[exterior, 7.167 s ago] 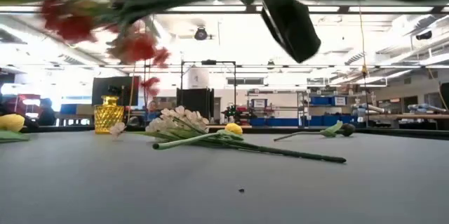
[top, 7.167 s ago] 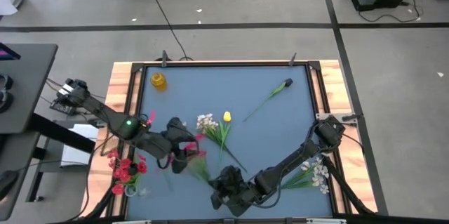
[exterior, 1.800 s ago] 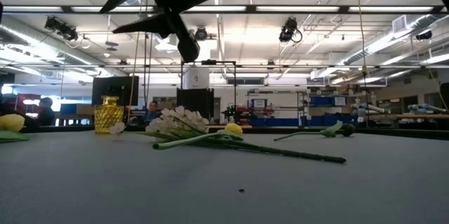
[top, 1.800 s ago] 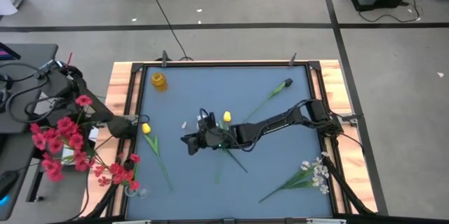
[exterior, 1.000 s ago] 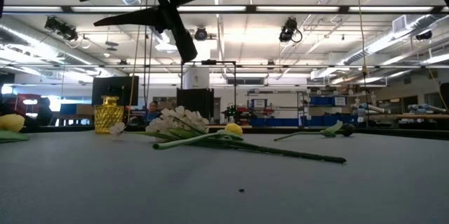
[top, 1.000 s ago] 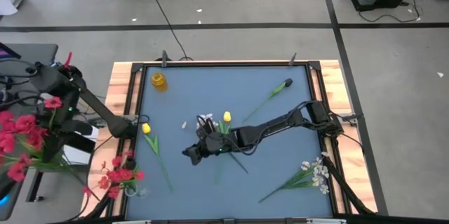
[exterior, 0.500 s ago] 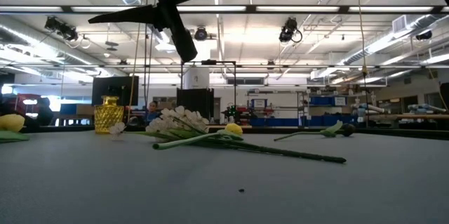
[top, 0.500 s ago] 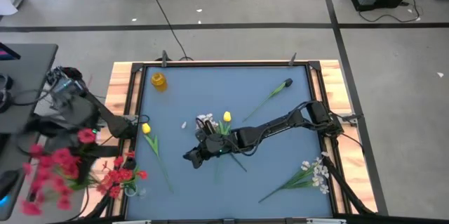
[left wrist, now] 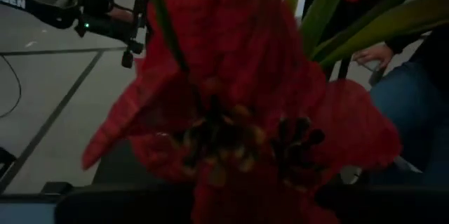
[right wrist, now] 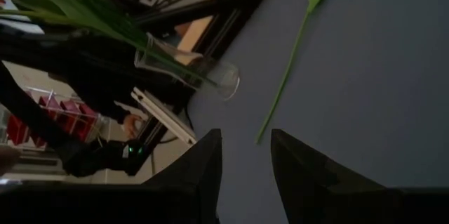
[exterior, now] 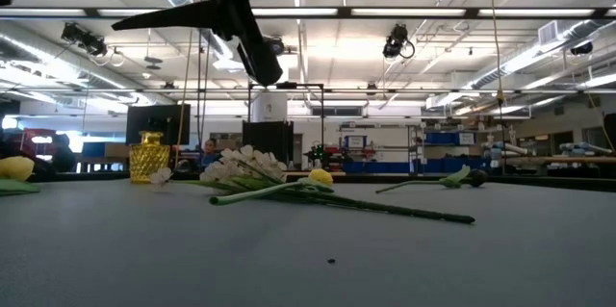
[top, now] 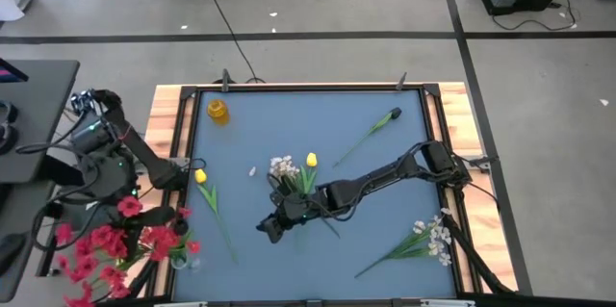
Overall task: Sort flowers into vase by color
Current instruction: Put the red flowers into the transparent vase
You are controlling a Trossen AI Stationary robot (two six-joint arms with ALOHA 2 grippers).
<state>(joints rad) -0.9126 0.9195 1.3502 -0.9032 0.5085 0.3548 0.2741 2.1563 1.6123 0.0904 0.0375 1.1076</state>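
Observation:
My left gripper [top: 122, 194] is beyond the table's left edge, shut on a red flower sprig [top: 96, 246] whose blossom [left wrist: 231, 119] fills the left wrist view. Next to it a clear glass vase [top: 179, 262] at the table's near left corner holds other red sprigs [top: 164, 240]. My right gripper [top: 272, 226] hangs open over the table's middle, nothing between its fingers [right wrist: 210, 175]. On the table lie a yellow tulip [top: 200, 176], a white sprig [top: 282, 166] with a yellow tulip [top: 311, 160], a black bud [top: 395, 115] and white sprigs [top: 435, 237]. My left gripper is shut on the red sprig, but the blossoms [left wrist: 231, 119] hide the fingers in the wrist view, so which part of the stem it has cannot be told. The sprig is lifted clear, off the table's left side, with its blossoms [top: 96, 246] toward the near side.
A small yellow vase [top: 218, 110] stands at the table's far left corner. Wooden rails [top: 166, 124] frame the blue table top. A desk [top: 34, 115] stands left of the table. A person's hand [left wrist: 372, 55] and trouser leg show beyond the red blossom.
My left gripper has swung the red sprig up from over the table and out past its left edge, close to the glass vase; the blossoms now hang beside the vase's own red sprigs. My right gripper has crept slightly toward the far edge and opened part way.

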